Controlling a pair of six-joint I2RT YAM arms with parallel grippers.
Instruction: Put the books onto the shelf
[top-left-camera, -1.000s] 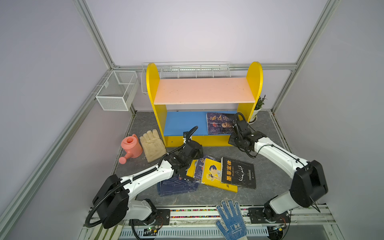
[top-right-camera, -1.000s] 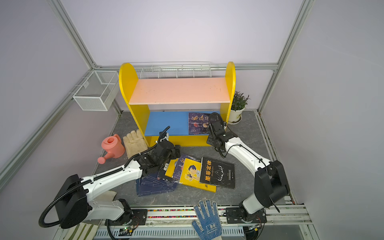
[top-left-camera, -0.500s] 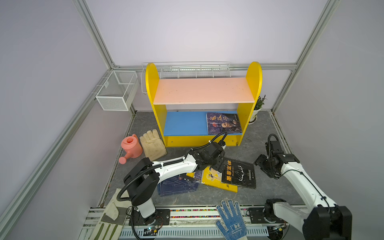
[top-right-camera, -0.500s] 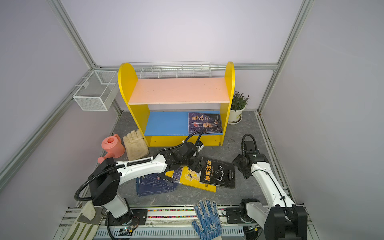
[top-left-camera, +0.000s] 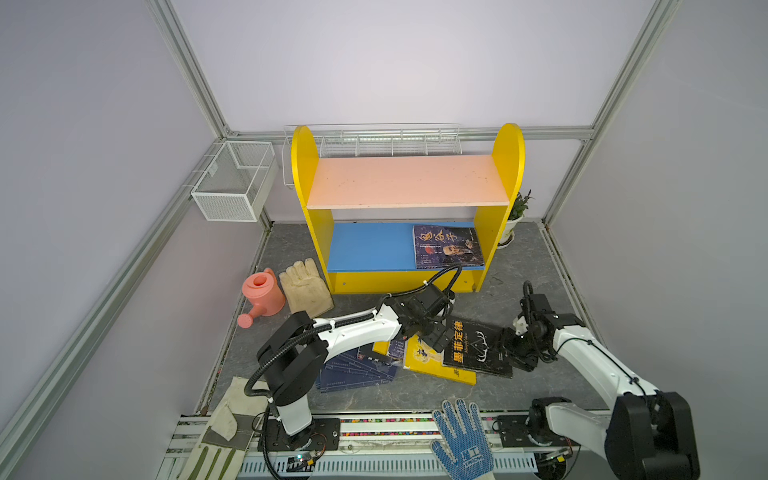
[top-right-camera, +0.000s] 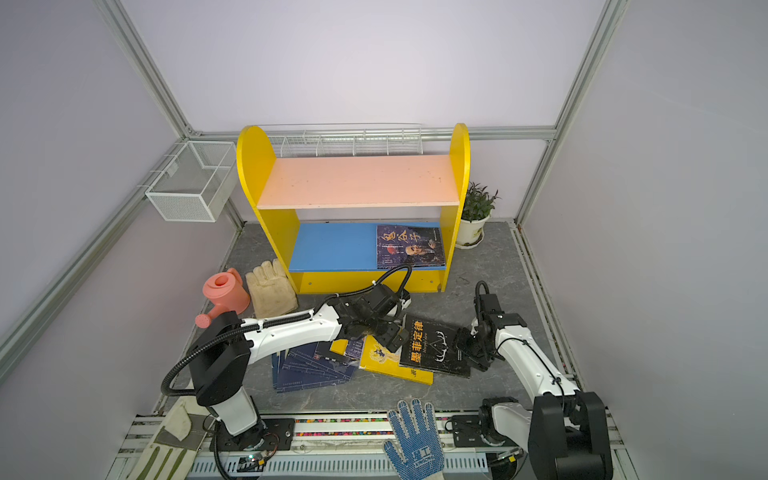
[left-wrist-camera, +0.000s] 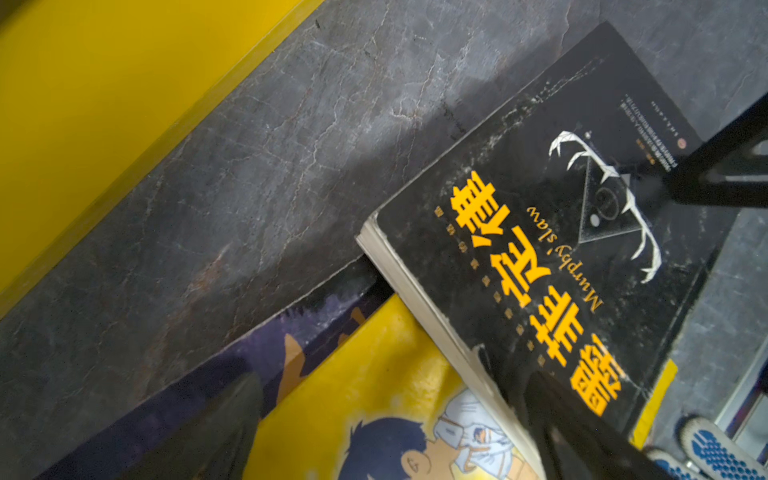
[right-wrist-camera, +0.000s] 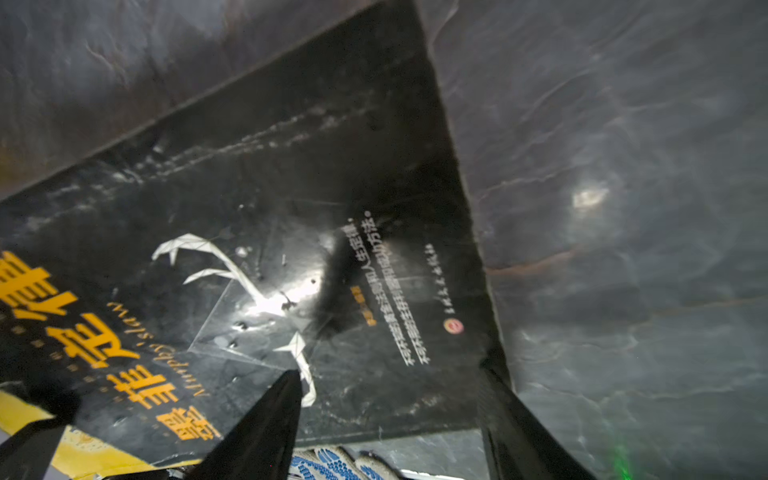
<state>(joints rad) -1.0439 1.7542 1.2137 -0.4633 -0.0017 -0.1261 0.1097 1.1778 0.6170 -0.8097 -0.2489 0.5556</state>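
The shelf (top-left-camera: 407, 180) (top-right-camera: 357, 180) stands at the back, and one dark book (top-left-camera: 448, 246) (top-right-camera: 409, 246) lies flat on its blue lower board. On the floor in front lie a black book with orange characters (top-left-camera: 478, 348) (top-right-camera: 436, 348) (left-wrist-camera: 540, 249) (right-wrist-camera: 291, 208), a yellow book (top-left-camera: 428, 361) (left-wrist-camera: 374, 395) under it, and navy books (top-left-camera: 353, 370). My left gripper (top-left-camera: 434, 332) (left-wrist-camera: 395, 436) hangs open over the black book's left edge. At the same book's right edge my right gripper (top-left-camera: 513, 347) (right-wrist-camera: 390, 424) stands open, one finger over the cover.
A pink watering can (top-left-camera: 262, 295) and a beige glove (top-left-camera: 305, 286) lie left of the shelf. A white mesh basket (top-left-camera: 232, 180) hangs on the left wall and a potted plant (top-right-camera: 476, 216) stands back right. A blue dotted glove (top-left-camera: 461, 440) lies at the front edge.
My right gripper opened, left the dark book on the blue board and came back down to the black book. My left gripper moved right across the pile to that book's left edge.
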